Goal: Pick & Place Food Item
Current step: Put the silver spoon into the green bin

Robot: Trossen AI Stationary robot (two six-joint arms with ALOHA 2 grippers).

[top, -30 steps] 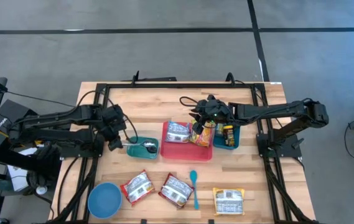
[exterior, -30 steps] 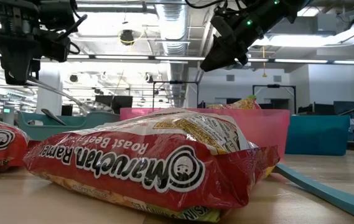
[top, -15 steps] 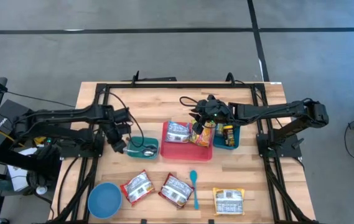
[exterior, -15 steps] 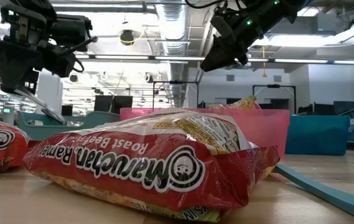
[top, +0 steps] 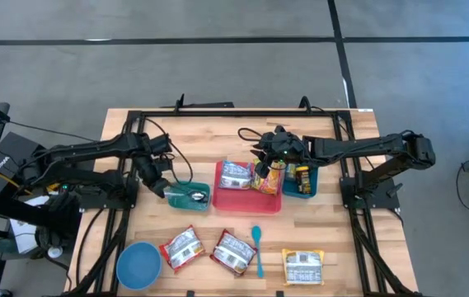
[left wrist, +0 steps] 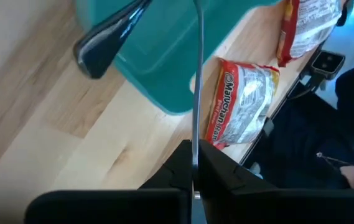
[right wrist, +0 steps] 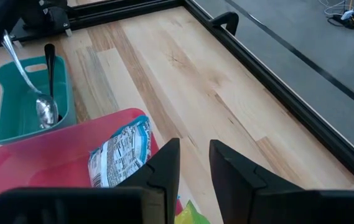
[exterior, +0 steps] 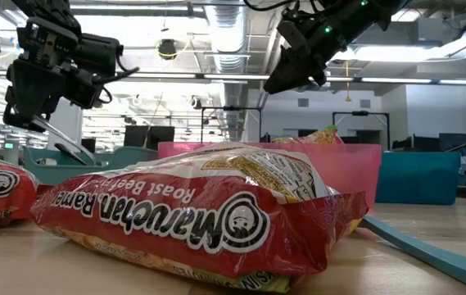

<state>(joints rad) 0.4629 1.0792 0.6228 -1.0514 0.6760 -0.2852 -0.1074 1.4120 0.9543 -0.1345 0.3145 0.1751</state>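
The left gripper point(top: 158, 188) is closed on a spoon point(right wrist: 30, 84) slanting into the teal bin point(top: 189, 197). The right gripper point(top: 264, 169), fingers slightly apart and empty, hangs above the yellow snack bag in the pink tray point(top: 246, 204), nearest it.

Ramen packet point(top: 236, 174) flat in pink bin point(top: 247, 203); yellow-green snack bag point(top: 269, 176) upright beside it.

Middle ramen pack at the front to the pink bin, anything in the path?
Nothing visible: bare wood between the ramen pack and the pink bin. The teal spoon lies beside the pack, off the line. In the bin, the right pincer hangs over a yellow bag. Left pincer grips a metal spoon at the teal tray.
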